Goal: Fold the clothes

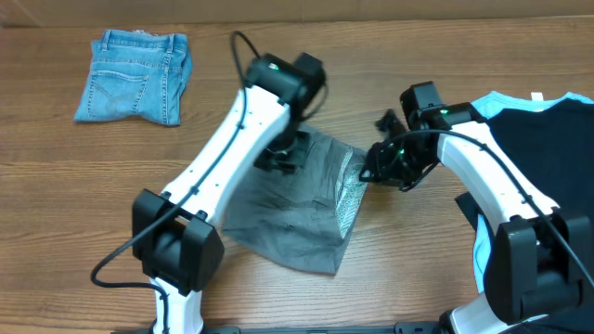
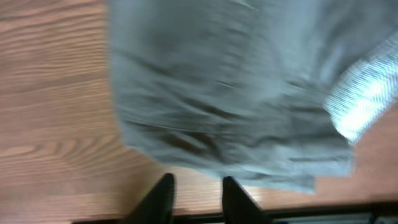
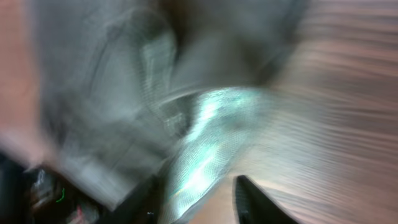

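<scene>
The fold of the grey shorts (image 1: 297, 209) looks to be in hand, lying in the middle of the tabletop (image 1: 418, 278) as a rumpled slab with the pale speckled lining (image 1: 351, 199) turned out along the right edge. The left end effector (image 2: 198, 180) hangs well above the cloth, fingers parted and empty; the right end effector (image 1: 376, 167) sits at the lining and looks released, though its view is badly blurred. Next likely comes a fresh pinch on an edge to double it over, then the black tee (image 1: 538, 139) at the right edge, while the denim shorts (image 1: 135, 79) lie folded at the far-left corner.
</scene>
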Action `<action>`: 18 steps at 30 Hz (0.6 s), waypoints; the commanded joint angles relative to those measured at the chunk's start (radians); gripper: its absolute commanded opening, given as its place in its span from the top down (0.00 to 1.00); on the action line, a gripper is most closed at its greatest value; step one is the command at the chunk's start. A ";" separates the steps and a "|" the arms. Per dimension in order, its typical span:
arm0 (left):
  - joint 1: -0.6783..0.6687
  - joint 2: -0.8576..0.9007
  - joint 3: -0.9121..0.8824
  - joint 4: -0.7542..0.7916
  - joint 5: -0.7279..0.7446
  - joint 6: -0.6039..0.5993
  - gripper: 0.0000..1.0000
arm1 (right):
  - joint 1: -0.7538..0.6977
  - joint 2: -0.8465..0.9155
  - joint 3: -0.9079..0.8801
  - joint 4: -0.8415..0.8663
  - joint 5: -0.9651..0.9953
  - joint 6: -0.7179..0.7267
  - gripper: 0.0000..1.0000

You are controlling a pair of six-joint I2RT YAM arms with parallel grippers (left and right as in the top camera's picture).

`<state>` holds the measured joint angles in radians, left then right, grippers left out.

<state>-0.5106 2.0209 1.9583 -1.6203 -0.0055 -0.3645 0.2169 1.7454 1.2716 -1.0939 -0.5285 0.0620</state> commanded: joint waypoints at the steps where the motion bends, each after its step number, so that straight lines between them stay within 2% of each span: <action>1: 0.034 0.007 -0.010 0.006 -0.049 0.006 0.76 | 0.068 -0.018 0.015 0.000 -0.204 -0.148 0.49; 4: 0.048 0.007 -0.066 0.034 -0.047 0.010 0.66 | 0.156 -0.017 -0.014 0.019 -0.043 -0.103 0.34; 6: 0.048 0.007 -0.110 0.053 -0.047 0.010 0.61 | 0.209 -0.016 -0.046 0.025 0.066 -0.063 0.33; 7: 0.048 0.007 -0.135 0.064 -0.047 0.010 0.60 | 0.235 -0.016 -0.069 0.026 0.096 -0.055 0.38; 8: 0.048 0.007 -0.165 0.078 -0.046 0.009 0.60 | 0.254 -0.016 -0.090 0.026 0.112 -0.053 0.50; 9: 0.048 0.007 -0.192 0.091 -0.046 0.009 0.61 | 0.273 -0.016 -0.114 0.034 0.138 -0.030 0.70; 11: 0.048 0.007 -0.261 0.126 -0.047 0.009 0.61 | 0.290 -0.016 -0.164 0.063 0.202 0.058 0.94; 14: 0.051 0.007 -0.362 0.180 -0.047 0.009 0.64 | 0.286 -0.016 -0.227 0.085 0.227 0.165 0.96; 18: 0.069 0.007 -0.493 0.258 -0.043 0.001 0.68 | 0.263 -0.019 -0.242 0.021 0.330 0.313 0.96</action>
<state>-0.4591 2.0212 1.5513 -1.4029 -0.0422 -0.3641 0.5014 1.7454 1.0412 -1.0420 -0.3359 0.2062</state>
